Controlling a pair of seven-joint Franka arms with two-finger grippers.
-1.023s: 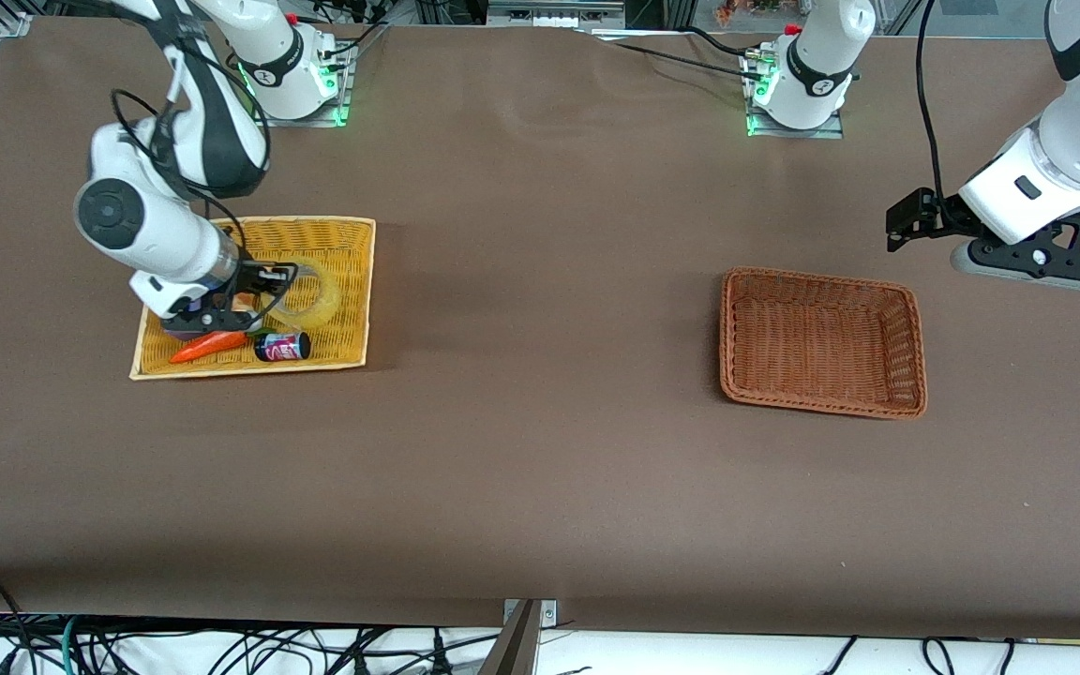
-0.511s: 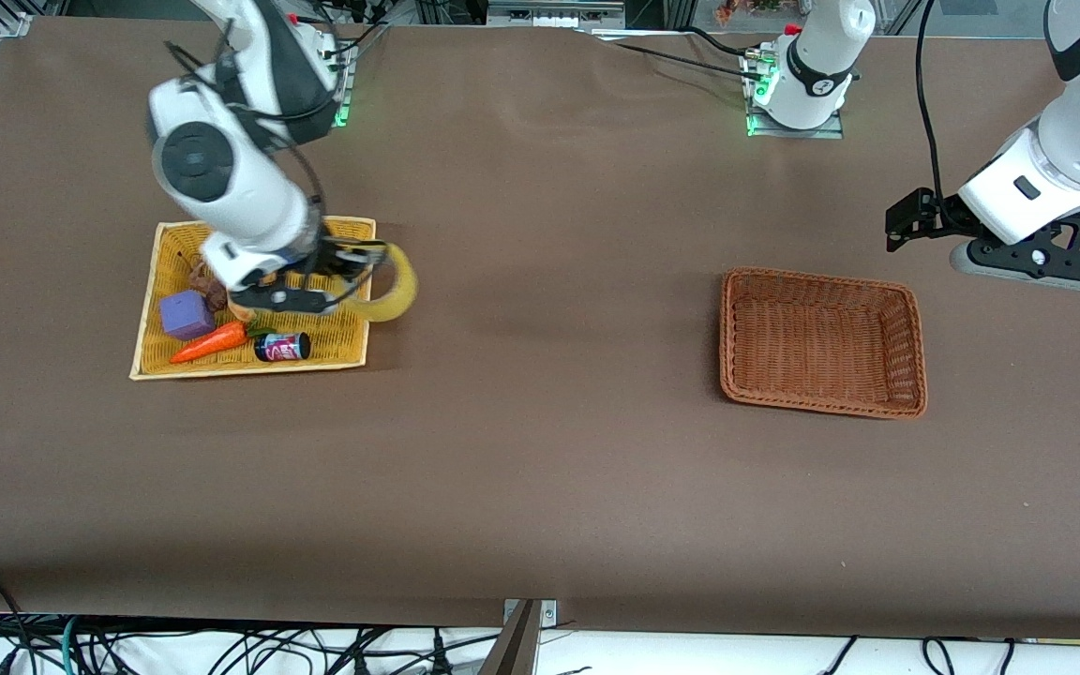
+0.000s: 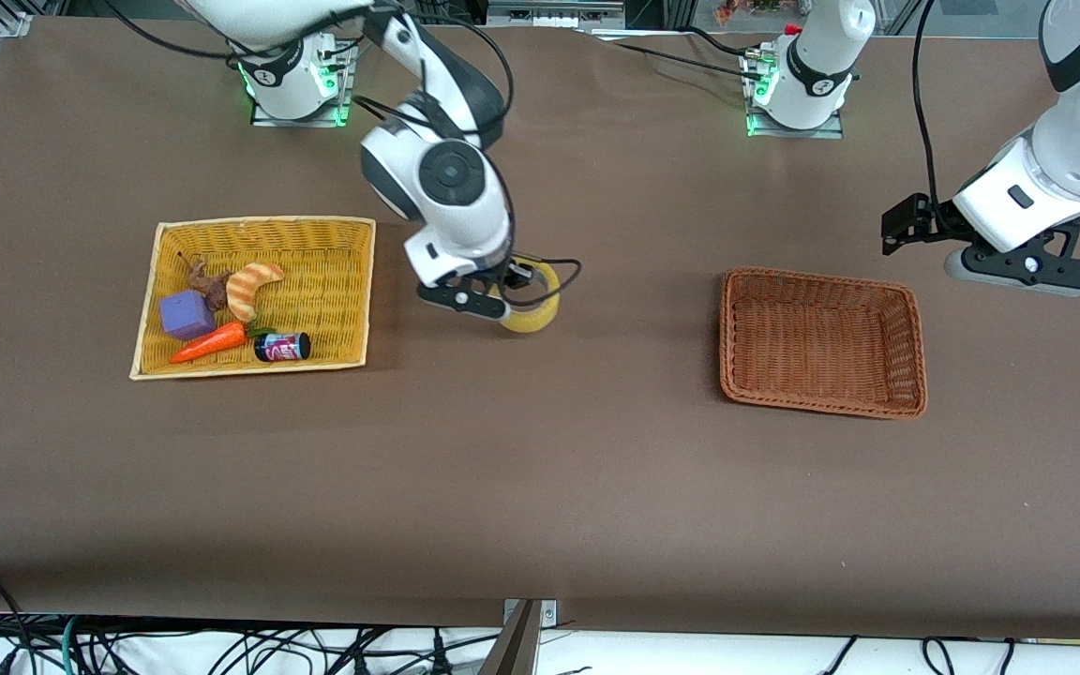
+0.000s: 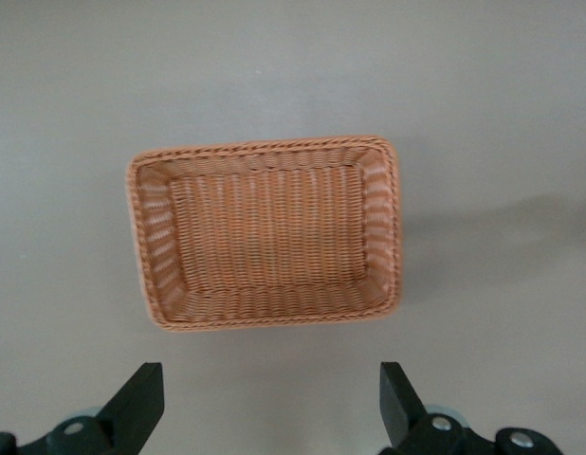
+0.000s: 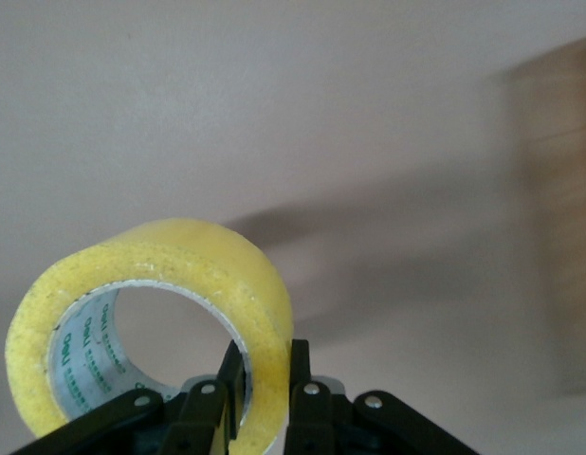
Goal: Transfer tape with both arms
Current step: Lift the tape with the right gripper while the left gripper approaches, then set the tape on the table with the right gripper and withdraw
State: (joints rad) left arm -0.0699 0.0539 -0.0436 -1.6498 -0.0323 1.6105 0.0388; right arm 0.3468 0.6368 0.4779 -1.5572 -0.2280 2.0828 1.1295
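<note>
Pickup done, carry in hand, handover and drop not yet done, as I judge it. Nearest the front camera, the brown wicker basket toward the left arm's end of the table is empty, so the tape has not arrived there. The yellow wicker tray toward the right arm's end holds a carrot toy, a small can, a purple cube, a croissant toy and a brown scrap, no tape. The tape is out of the tray, up in the air over bare table between tray and basket, closer to the tray. The right gripper is clenched on the roll's wall, one finger inside the core, one outside, as the right wrist view shows. The left gripper hangs over the table near the basket's edge toward the bases, fingers spread wide, nothing in them; this arm waits. Tape look: ring-shaped roll, translucent yellow, held flat, grey-white inner core with green print, hole clear through.
</note>
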